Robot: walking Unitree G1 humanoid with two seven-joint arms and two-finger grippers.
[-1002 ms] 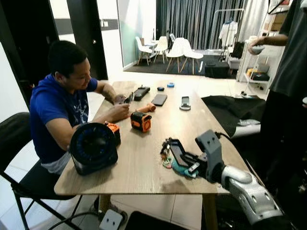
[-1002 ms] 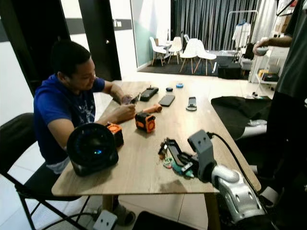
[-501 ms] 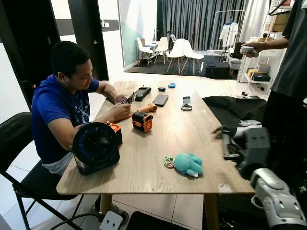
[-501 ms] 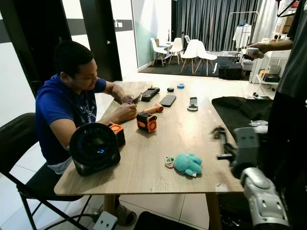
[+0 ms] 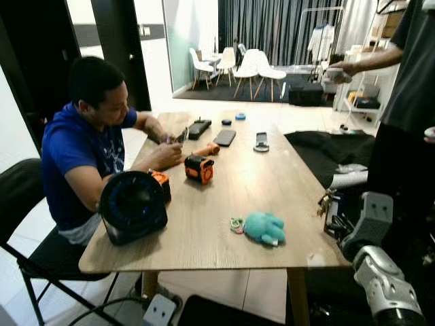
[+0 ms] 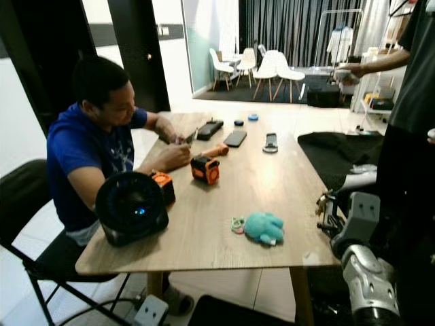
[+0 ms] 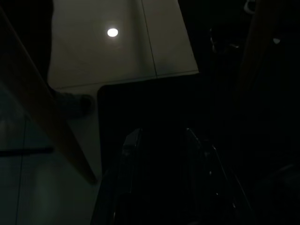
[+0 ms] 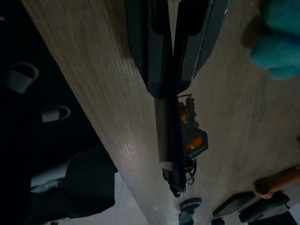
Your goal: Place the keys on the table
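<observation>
Keys (image 8: 190, 136) pinched in right gripper (image 8: 172, 154), seemingly above the table (image 5: 272, 183) edge at 3 o'clock, left gripper (image 7: 161, 140) state unclear, dark.

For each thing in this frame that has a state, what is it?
right gripper: shut on the keys, at the table's right edge
keys: pinched in the fingers, not yet lying on the table
left gripper: hangs idle off the table's edge
teal plush toy: lying on the table, untouched
round black fan: standing upright near the front left corner
</observation>
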